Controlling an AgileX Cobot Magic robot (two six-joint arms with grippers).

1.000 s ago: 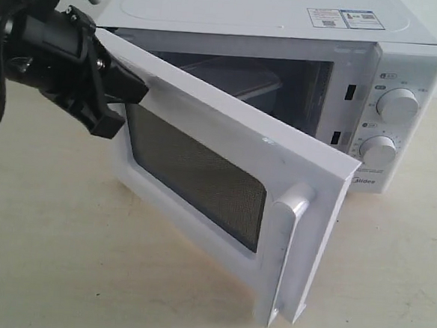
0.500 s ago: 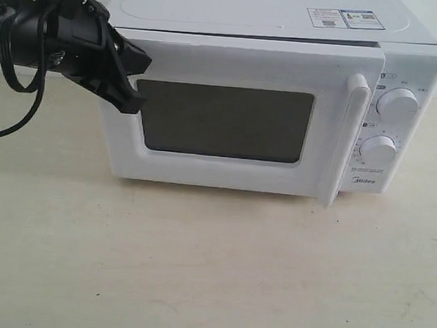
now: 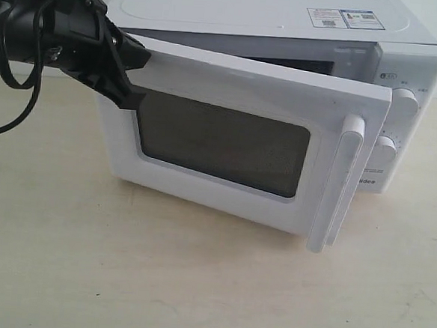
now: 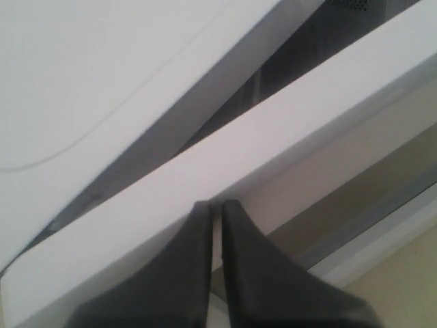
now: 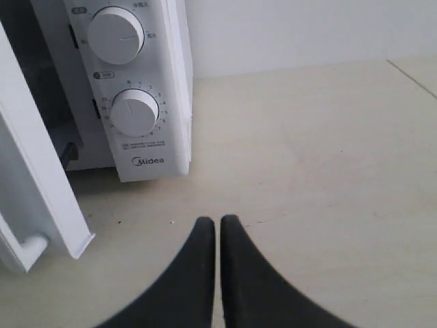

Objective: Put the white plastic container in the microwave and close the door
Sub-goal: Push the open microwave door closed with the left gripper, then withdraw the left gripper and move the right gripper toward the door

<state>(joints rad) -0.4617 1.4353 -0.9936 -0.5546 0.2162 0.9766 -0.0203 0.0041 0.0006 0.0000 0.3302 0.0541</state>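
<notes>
The white Midea microwave (image 3: 289,19) stands at the back of the table. Its door (image 3: 232,82) hangs partly ajar, the vertical bar handle (image 3: 336,183) swung out from the front, the dark window (image 3: 220,141) facing me. The white plastic container is hidden behind the door. My left gripper (image 3: 134,79) is shut, its tips against the door's upper hinge-side corner; the left wrist view shows the shut gripper (image 4: 216,205) touching the door's top edge (image 4: 205,171). My right gripper (image 5: 217,222) is shut on nothing, low over the table in front of the two dials (image 5: 134,111).
Bare beige tabletop (image 3: 195,282) spreads in front of the microwave and to its right (image 5: 328,171). A black cable (image 3: 12,112) loops down from the left arm. The door's free edge (image 5: 34,184) juts out near the right gripper.
The door swung from wide open to flush against the microwave, then came back out ajar on the handle side. The container, seen inside a second ago, is now hidden. The left gripper moved a few centimetres.
</notes>
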